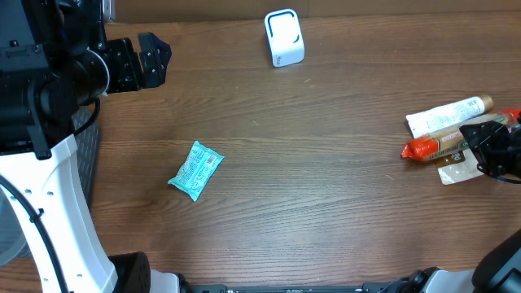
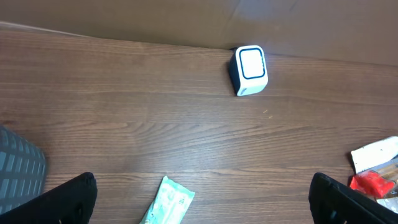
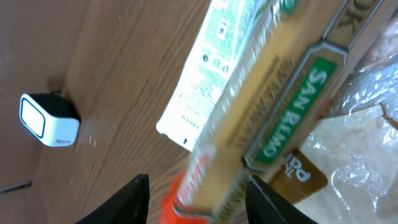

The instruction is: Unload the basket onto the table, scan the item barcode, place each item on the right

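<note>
The white scanner with a blue-rimmed window (image 1: pixel 283 37) (image 2: pixel 250 70) (image 3: pixel 50 119) stands at the back middle of the table. A long San Remo pasta packet with an orange end (image 1: pixel 440 146) (image 3: pixel 273 106) lies in a pile at the right edge. My right gripper (image 1: pixel 486 146) (image 3: pixel 199 199) straddles its orange end, jaws apart, with a gap showing beside the left finger (image 3: pixel 134 196); the packet is blurred there. My left gripper (image 1: pixel 155 59) (image 2: pixel 202 186) hovers wide open at the back left, holding nothing.
A teal wipes packet (image 1: pixel 195 169) (image 2: pixel 168 202) lies left of centre. In the right pile are a white tube (image 1: pixel 448 114) (image 3: pixel 217 68) and a clear pouch with a brown label (image 1: pixel 460 171) (image 3: pixel 354 143). A grey mesh bin (image 2: pixel 18 171) sits at the left.
</note>
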`<state>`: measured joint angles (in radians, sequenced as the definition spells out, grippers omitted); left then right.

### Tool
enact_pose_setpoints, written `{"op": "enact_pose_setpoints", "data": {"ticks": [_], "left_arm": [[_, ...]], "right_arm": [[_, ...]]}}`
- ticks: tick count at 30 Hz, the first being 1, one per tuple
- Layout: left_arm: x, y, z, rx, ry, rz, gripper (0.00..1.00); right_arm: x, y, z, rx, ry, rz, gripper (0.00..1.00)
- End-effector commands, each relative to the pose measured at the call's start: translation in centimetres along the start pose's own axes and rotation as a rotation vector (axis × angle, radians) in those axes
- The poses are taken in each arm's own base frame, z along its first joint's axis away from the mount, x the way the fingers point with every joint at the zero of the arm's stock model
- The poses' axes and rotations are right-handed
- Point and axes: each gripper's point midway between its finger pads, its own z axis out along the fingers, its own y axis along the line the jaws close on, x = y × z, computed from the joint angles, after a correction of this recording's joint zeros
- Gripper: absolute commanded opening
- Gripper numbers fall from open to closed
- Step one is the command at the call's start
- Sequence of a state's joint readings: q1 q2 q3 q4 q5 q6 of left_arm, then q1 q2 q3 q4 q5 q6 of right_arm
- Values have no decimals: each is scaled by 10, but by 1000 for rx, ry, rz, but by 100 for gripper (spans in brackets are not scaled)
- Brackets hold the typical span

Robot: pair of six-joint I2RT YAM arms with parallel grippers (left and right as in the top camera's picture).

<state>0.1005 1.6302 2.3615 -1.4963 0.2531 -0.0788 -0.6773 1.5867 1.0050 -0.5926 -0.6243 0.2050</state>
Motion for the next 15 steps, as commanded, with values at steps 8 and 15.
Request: {"op": "enact_pose_setpoints", "data": {"ticks": [8, 15], "left_arm": [[-3, 3, -2, -8, -13, -1, 100], [-3, 3, -2, -8, -13, -1, 100]], "right_arm": [[8, 102, -69, -62, -7, -249, 55], [94, 199, -44, -335, 230, -471, 100]]}}
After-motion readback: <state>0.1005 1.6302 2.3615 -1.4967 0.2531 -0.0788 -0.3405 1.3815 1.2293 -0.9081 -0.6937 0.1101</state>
